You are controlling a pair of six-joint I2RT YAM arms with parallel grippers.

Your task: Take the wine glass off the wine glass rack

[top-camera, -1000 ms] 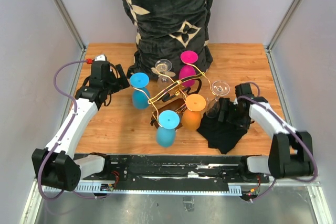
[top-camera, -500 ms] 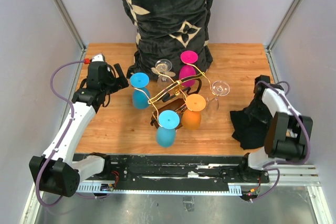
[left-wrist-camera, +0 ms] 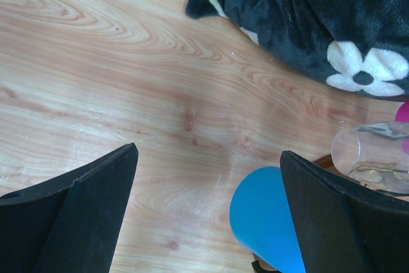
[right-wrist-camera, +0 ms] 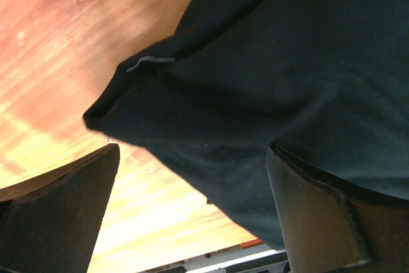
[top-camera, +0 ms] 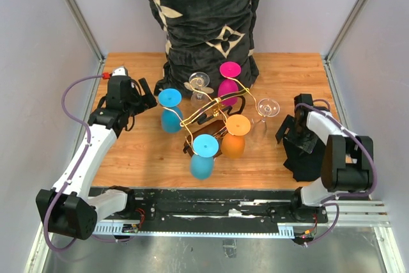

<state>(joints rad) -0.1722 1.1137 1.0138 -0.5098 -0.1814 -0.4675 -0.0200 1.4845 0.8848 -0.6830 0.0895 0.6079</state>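
Wooden surface [top-camera: 128, 158], w/ big dark flowered blanket [top-camera: 204, 17] heaped at far centre. Gold wine glass rack [top-camera: 214, 112] stands mid-surface just near of it, six glasses hung feet-up: 2 blue, orange, pink, 2 clear. One clear wine glass [top-camera: 265, 112] hangs on its right arm. Black cloth [top-camera: 308, 161] lies near right. Left hand [left-wrist-camera: 208, 209] spread wide, just left of far blue glass [top-camera: 170, 112]. Right hand [right-wrist-camera: 192, 209] spread too, over the cloth

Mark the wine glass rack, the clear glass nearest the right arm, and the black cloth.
wine glass rack [top-camera: 211, 116]: top external view, on the stand's centre.
clear glass [top-camera: 268, 107]: top external view, on its round foot.
black cloth [top-camera: 308, 161]: top external view, on its middle.
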